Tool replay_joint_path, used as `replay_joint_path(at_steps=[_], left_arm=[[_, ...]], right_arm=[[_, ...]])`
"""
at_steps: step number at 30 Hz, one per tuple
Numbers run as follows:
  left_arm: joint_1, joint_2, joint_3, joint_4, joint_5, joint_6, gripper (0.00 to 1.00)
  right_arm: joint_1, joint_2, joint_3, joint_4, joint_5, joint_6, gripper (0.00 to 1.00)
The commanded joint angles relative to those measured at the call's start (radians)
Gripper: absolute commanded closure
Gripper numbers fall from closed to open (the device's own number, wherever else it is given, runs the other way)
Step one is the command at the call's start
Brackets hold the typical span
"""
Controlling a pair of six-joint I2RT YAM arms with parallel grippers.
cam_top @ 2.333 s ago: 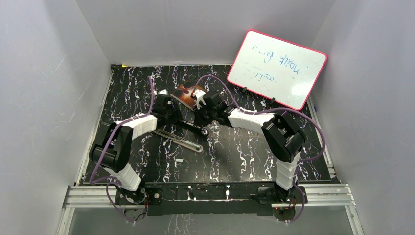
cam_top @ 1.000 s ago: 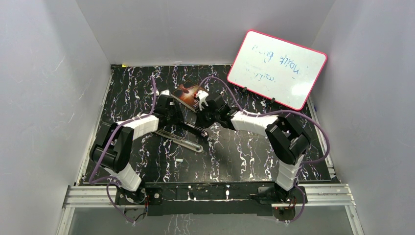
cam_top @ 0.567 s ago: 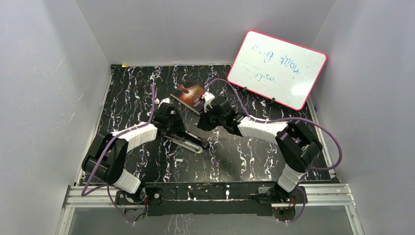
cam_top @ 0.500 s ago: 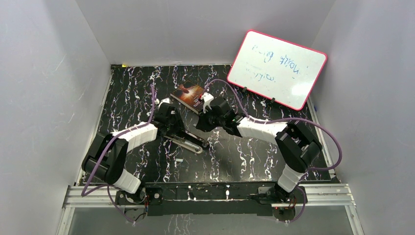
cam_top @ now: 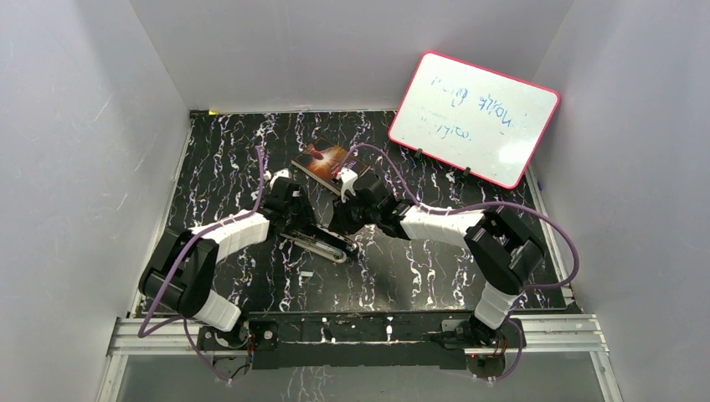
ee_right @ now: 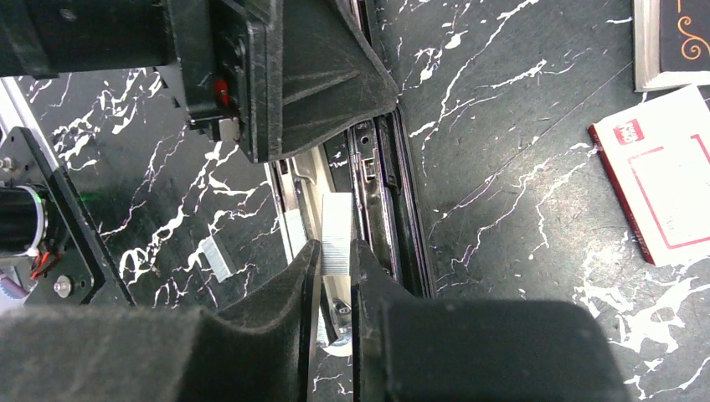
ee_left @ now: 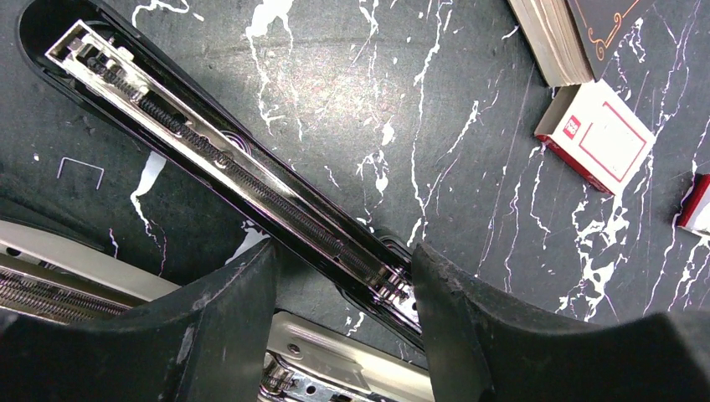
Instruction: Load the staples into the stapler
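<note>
The stapler (cam_top: 322, 245) lies opened flat on the black marbled mat. In the left wrist view its black spring arm (ee_left: 218, 159) runs diagonally and its silver magazine (ee_left: 352, 343) lies below. My left gripper (ee_left: 343, 251) straddles the black arm near the hinge, and both fingers touch it. My right gripper (ee_right: 335, 251) is shut on a short silver strip of staples (ee_right: 337, 230), held just above the magazine channel (ee_right: 368, 167). The white-and-red staple box (ee_left: 599, 134) lies on the mat to the right and also shows in the right wrist view (ee_right: 670, 184).
A loose staple strip (ee_right: 216, 258) lies in front of the stapler, and a single bent staple (ee_left: 81, 167) lies near the arm's tip. A dark book (cam_top: 322, 157) lies behind the grippers. A pink-rimmed whiteboard (cam_top: 473, 117) leans at the back right. Grey walls enclose the mat.
My right gripper has moved slightly left to above the stapler. My left gripper and the stapler have shifted slightly toward the near side.
</note>
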Motion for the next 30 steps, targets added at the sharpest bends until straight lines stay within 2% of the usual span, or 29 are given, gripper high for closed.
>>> replay_joint_path(at_steps=[1,19,30], left_arm=[[-0.008,-0.028,-0.025,-0.087,-0.018,0.005,0.43],[-0.009,-0.03,-0.022,-0.086,-0.023,0.008,0.43],[-0.009,-0.03,-0.022,-0.085,-0.023,0.01,0.43]], right_arm=[[0.004,0.025,0.011,0.025,-0.014,-0.003,1.0],[0.005,0.056,0.035,-0.046,0.031,-0.012,1.0],[0.005,-0.006,0.003,0.001,0.025,-0.019,1.0]])
